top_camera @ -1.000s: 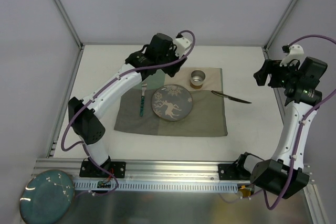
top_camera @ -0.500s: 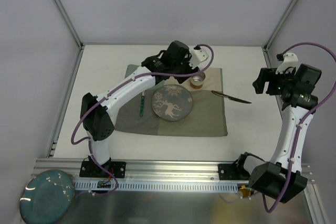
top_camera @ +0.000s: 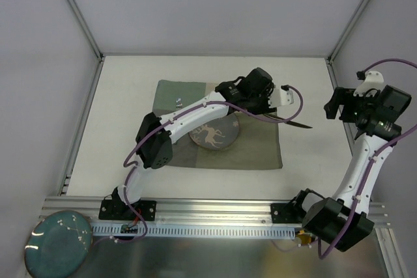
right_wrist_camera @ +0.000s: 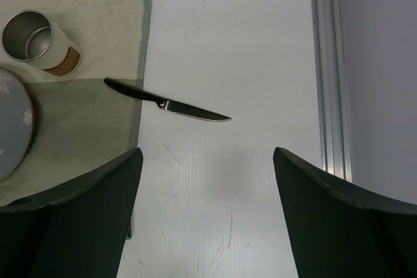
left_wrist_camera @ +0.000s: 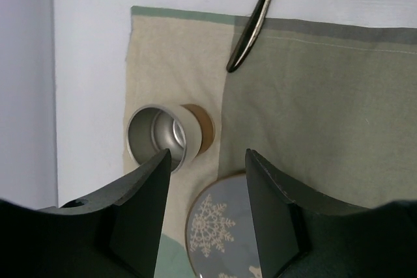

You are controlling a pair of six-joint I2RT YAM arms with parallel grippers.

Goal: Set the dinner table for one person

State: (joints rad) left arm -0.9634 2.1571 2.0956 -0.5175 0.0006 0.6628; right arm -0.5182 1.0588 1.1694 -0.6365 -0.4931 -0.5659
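On the bench (top_camera: pixel 124 89) lay one mat (top_camera: pixel 260 151), one plate (top_camera: pixel 212 136), one cup (left_wrist_camera: pixel 156 136), one fork (top_camera: pixel 178 101) and one knife (right_wrist_camera: pixel 166 104). Left gripper (left_wrist_camera: pixel 207 161) and right gripper (right_wrist_camera: pixel 207 161) gaped apart.

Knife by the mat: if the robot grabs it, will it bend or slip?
Probably stiff: the knife looks like thin metal. Its shiny blade may be slippery; the dark handle seems a safer grip. It lies flat, handle on the mat, blade on the table, so a push would likely slide it, not roll it.
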